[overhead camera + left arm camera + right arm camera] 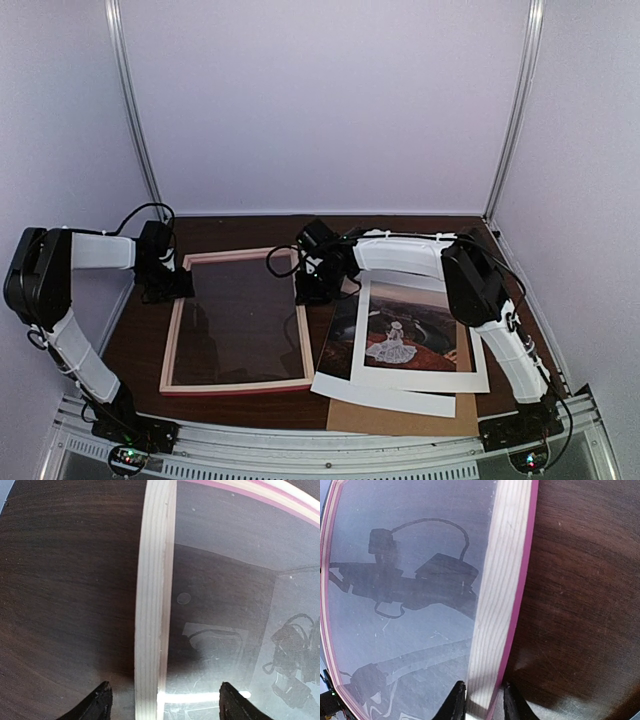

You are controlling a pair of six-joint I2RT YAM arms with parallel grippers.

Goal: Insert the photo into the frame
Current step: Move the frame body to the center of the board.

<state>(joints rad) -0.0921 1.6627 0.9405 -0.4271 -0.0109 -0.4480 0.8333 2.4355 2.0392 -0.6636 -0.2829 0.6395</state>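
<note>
The frame (178, 330) lies flat on the dark table, left of centre, its pale wood back edges up and its glass pane reflecting the arms. My left gripper (165, 285) is at its far left corner, open, with the fingers either side of the left rail (152, 605) and well apart from it; gripper point (165, 702). My right gripper (315, 290) sits on the far part of the right rail (500, 580), its fingers (484, 700) closing in on both sides of it. The photo (415, 335) lies to the right of the frame, among other sheets.
On the photo lies a white window mat (385, 397) and under it a brown backing board (400, 418), near the front right. White walls enclose the table. The arm bases stand at the near edge.
</note>
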